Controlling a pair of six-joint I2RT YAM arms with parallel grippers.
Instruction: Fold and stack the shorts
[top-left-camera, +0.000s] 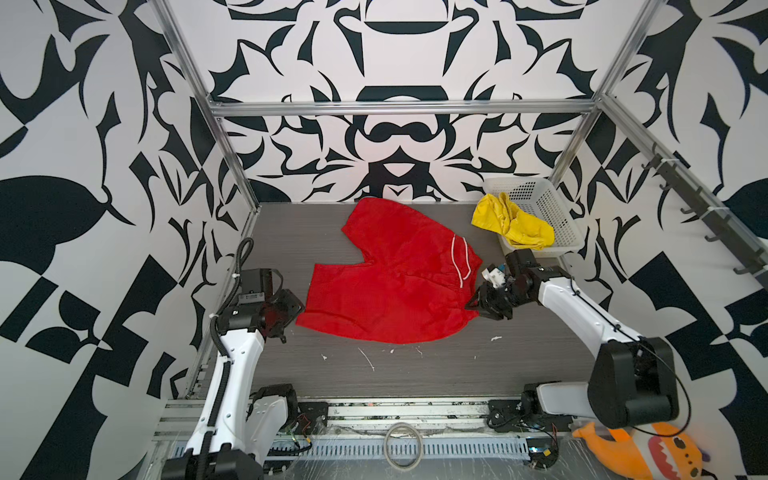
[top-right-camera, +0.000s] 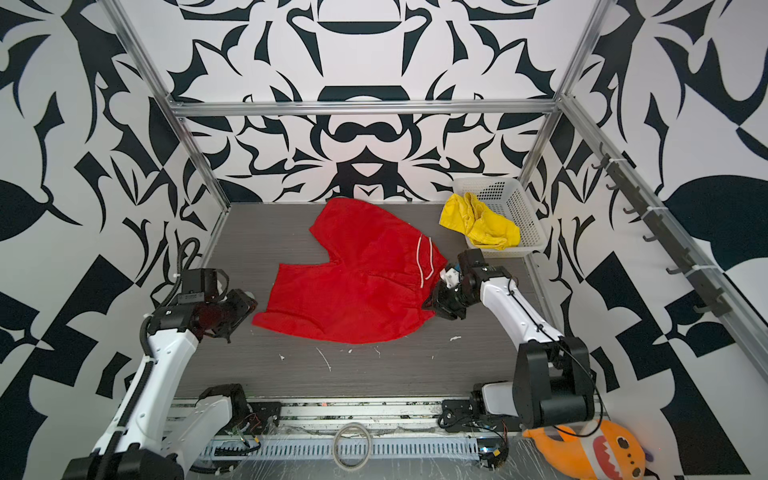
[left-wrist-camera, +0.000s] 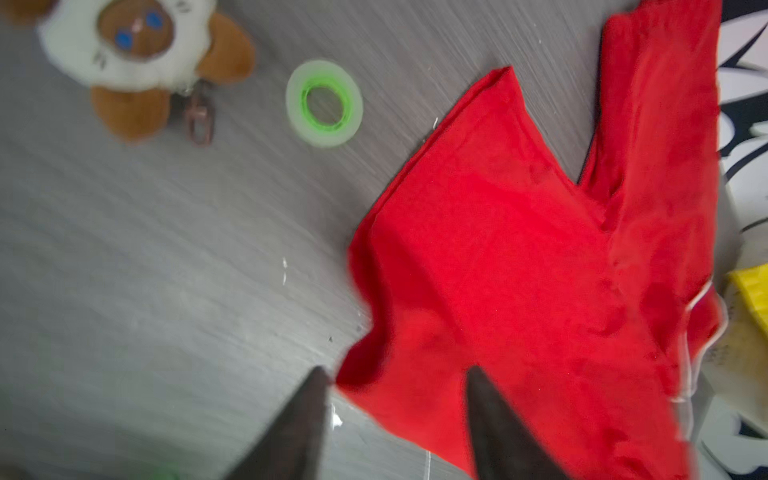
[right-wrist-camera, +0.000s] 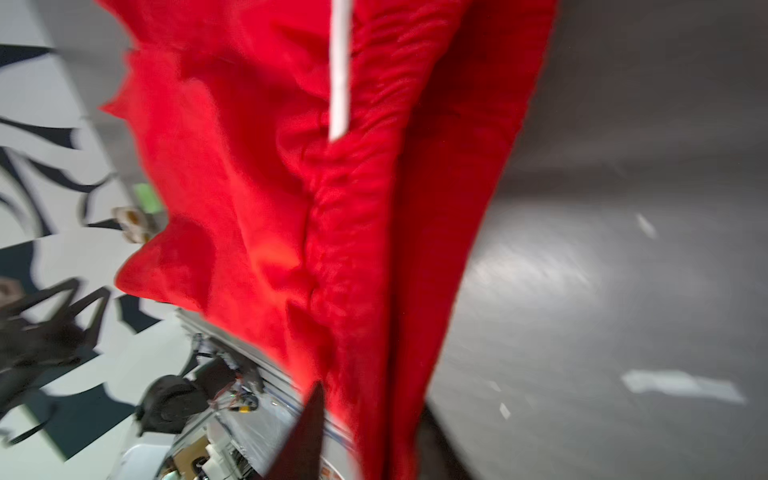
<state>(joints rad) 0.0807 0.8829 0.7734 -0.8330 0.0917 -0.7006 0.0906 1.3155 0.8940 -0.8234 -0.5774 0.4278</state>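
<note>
Red shorts (top-left-camera: 395, 282) lie spread nearly flat on the grey table (top-left-camera: 291, 232), reaching from one gripper to the other. The left gripper (left-wrist-camera: 395, 372) has its jaws parted, gripping nothing. A leg-hem corner lies between their tips, and the rest of the cloth stretches away ahead of them. The right gripper (top-left-camera: 484, 305) sits at the waistband corner, with the white drawstring (top-left-camera: 459, 262) just beyond its tips. In its wrist view red cloth covers one jaw, so I cannot tell whether it pinches the fabric. Yellow shorts (top-left-camera: 515, 226) hang crumpled over the rim of a white basket (top-left-camera: 552, 208), well beyond the right jaws. The fabric looks thin, light and limp, likely slippery, and should sag when lifted. The best holds, I judge, are the stitched hem corners and the thicker gathered waistband.
</note>
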